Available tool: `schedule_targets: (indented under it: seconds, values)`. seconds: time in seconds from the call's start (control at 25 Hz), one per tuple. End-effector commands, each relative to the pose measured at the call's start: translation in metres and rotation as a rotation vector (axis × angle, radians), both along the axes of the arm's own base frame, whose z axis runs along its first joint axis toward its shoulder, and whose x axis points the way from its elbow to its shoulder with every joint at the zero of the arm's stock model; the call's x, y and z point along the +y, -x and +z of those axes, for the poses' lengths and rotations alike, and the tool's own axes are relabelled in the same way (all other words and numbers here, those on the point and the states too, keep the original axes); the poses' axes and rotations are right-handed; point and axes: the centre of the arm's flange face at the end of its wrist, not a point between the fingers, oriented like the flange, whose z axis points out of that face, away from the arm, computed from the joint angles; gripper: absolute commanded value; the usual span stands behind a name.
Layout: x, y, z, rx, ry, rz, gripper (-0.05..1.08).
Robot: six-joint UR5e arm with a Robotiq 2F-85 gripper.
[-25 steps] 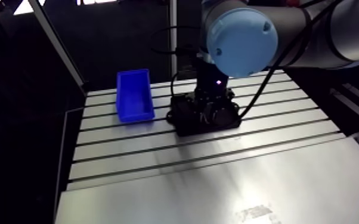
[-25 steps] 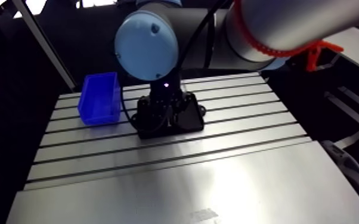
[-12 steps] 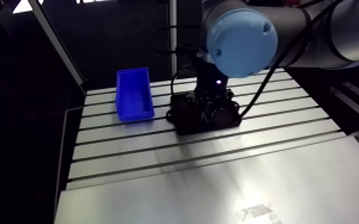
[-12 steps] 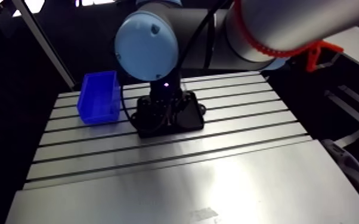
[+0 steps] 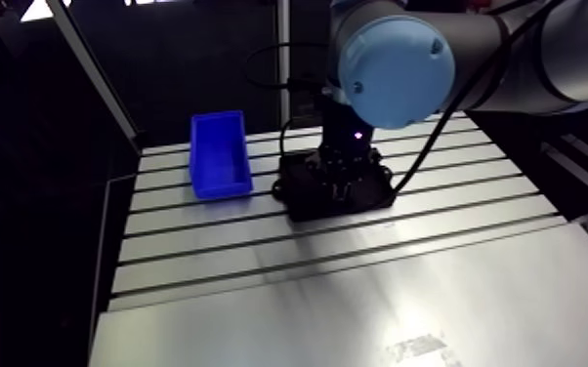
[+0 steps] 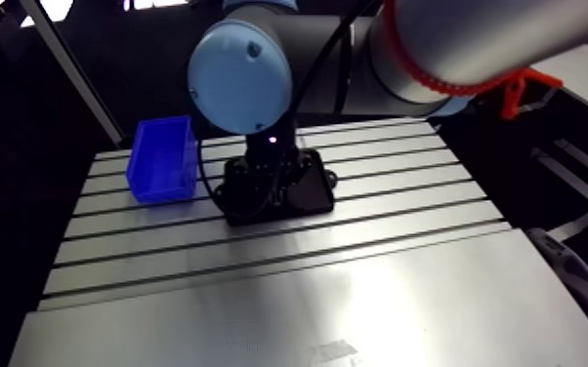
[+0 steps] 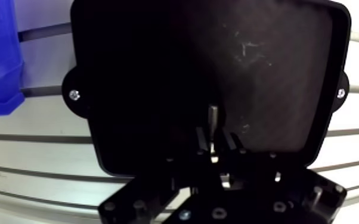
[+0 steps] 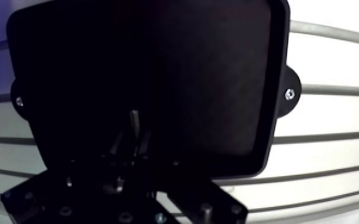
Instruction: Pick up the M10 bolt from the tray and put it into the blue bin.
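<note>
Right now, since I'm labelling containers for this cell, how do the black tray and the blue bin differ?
The tray is black, wide and shallow; the blue bin is narrower with taller walls. The tray has side tabs with screws; the bin shows none. The gripper hangs over the tray, by the bolt; the bin stands apart beside it. Both sit on the slotted table.
</note>
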Motion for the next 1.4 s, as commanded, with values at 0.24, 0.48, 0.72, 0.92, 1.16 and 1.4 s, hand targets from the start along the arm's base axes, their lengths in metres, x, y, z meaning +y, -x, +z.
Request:
schedule_targets:
  seconds: [0.24, 0.48, 0.72, 0.92, 1.16, 1.4]
  values:
    - [0.004, -0.001, -0.001, -0.002, 0.003, -0.006, 0.81]
    - [0.009, 0.006, 0.005, 0.042, -0.005, -0.014, 0.89]
    - [0.01, 0.013, 0.016, 0.07, -0.012, -0.017, 0.93]
    - [0.011, 0.015, 0.028, 0.096, -0.016, -0.022, 0.97]
    - [0.009, 0.017, 0.056, 0.137, -0.024, -0.013, 1.04]
    - [0.002, 0.022, 0.1, 0.132, -0.017, 0.086, 1.05]
